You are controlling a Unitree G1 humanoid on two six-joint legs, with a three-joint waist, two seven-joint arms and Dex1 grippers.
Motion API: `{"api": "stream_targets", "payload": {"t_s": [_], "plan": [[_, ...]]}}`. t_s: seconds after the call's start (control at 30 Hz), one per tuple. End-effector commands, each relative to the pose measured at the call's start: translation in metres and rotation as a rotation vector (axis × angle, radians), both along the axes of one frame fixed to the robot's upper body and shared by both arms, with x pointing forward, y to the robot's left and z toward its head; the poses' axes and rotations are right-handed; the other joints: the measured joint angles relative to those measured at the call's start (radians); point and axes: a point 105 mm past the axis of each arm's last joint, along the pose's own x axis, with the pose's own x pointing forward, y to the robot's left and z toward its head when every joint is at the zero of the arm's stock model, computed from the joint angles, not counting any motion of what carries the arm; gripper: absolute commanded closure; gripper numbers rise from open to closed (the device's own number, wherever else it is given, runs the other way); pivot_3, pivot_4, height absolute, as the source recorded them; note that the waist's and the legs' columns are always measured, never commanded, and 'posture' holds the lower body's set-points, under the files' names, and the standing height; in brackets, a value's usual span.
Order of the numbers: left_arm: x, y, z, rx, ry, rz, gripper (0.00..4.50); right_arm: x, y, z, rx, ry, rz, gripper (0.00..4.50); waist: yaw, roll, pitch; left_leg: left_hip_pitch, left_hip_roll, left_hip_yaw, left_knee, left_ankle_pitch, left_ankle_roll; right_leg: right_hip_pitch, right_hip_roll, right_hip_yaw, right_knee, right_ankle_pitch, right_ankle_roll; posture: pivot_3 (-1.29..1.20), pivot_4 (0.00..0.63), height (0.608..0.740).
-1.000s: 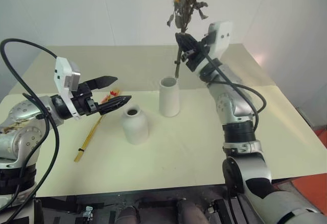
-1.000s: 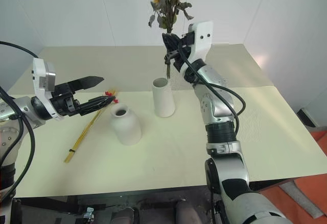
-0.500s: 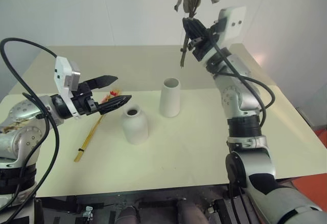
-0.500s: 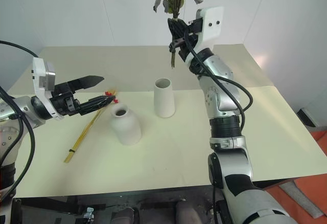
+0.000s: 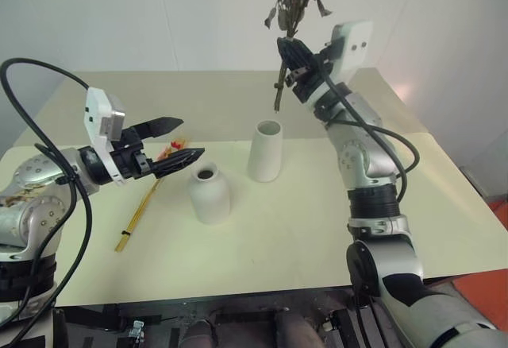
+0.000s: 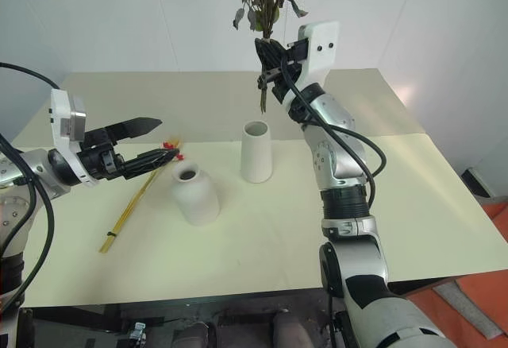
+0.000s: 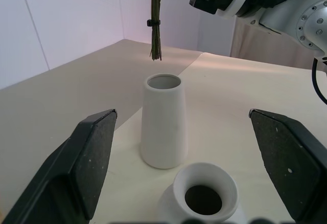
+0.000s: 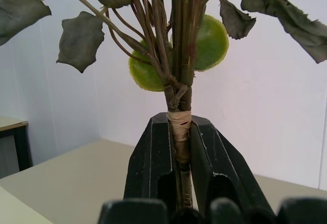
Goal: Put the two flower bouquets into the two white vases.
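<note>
1. Fingers of the right gripper (image 8: pixel 181 183) are clenched on the bushy bouquet (image 5: pixel 295 2), at the paper-wrapped band where the stems are tied together. This is a good place to hold, because there the stems are one firm bundle.
2. Fingers of the left gripper (image 5: pixel 176 143) are spread wide and hold nothing. They hover above the table (image 5: pixel 262 237), just beside the short vase (image 5: pixel 209 193).
3. The bushy bouquet hangs in the air with its stem ends above and slightly behind the mouth of the tall vase (image 5: pixel 265 150), not yet inside.
4. I judge this bouquet light but top-heavy. The stems look thin and stiff, and the leaves look dry and easy to break, so it should come down slowly and straight.
5. The slim bouquet (image 5: pixel 147 205) lies flat on the table, to the left of the short vase. Its long thin stems look light and may bend, so I would grip them near the middle.
6. Both vases look matte and hard. They may tip if a stem pushes the rim sideways.
</note>
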Motion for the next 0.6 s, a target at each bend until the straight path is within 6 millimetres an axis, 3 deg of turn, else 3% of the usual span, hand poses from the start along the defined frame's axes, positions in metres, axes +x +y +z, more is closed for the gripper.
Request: {"api": "stream_targets", "payload": {"t_s": [0.03,0.6], "plan": [[-0.003,-0.002,0.013,0.017,-0.049,-0.015,0.0,-0.012,0.004,0.013,0.014,-0.054,0.027,4.28,0.0,0.0,0.0,0.0,0.0,0.0,0.0,0.0,0.0,0.0,0.0,0.0,0.0,0.0,0.0,0.0,0.15,0.74],[-0.003,0.001,0.012,0.022,-0.063,0.009,0.0,-0.005,0.013,-0.035,-0.05,0.053,0.054,4.28,0.001,0.0,0.0,0.0,0.0,0.0,0.0,0.0,0.0,0.0,0.0,0.0,0.0,0.0,0.0,0.0,0.15,0.74]]}}
